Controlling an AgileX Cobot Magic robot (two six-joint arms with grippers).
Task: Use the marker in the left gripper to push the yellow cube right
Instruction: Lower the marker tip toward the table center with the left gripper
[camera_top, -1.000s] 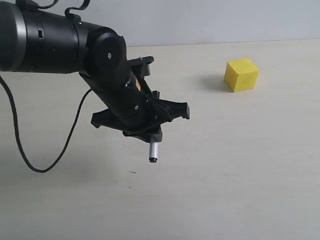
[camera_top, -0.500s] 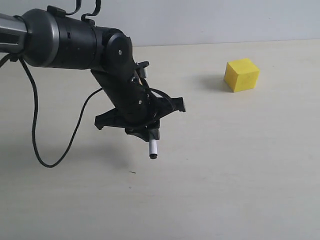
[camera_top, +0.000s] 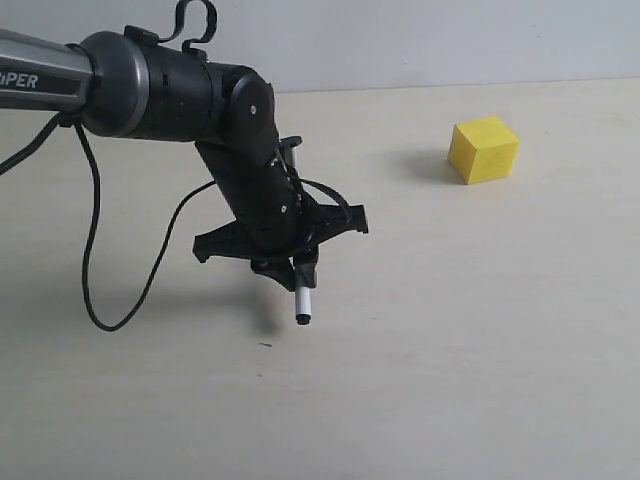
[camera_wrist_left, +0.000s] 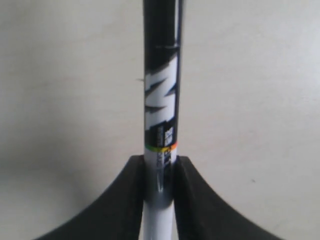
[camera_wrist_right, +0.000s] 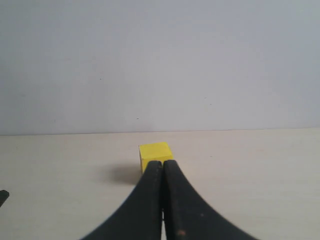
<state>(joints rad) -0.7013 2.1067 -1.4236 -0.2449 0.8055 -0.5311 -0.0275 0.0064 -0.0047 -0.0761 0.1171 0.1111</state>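
Observation:
My left gripper (camera_top: 295, 270) hangs above the table's middle-left, shut on the marker (camera_top: 303, 304), whose white barrel and black end point down just above the surface. The left wrist view shows the marker (camera_wrist_left: 161, 100) pinched between both black fingers (camera_wrist_left: 134, 195), label facing the camera. The yellow cube (camera_top: 484, 149) rests on the table far to the right and further back, well apart from the marker. In the right wrist view the yellow cube (camera_wrist_right: 155, 154) lies just beyond my right gripper (camera_wrist_right: 162, 167), whose fingers are pressed together with nothing between them. The right arm is outside the exterior view.
A black cable (camera_top: 95, 270) loops down from the left arm (camera_top: 150, 85) onto the beige table (camera_top: 450, 350). A pale wall (camera_top: 420, 40) stands behind the table's far edge.
The left arm has drawn back to the left and rotated; the gripper with the marker has moved slightly down. The cube has not moved.

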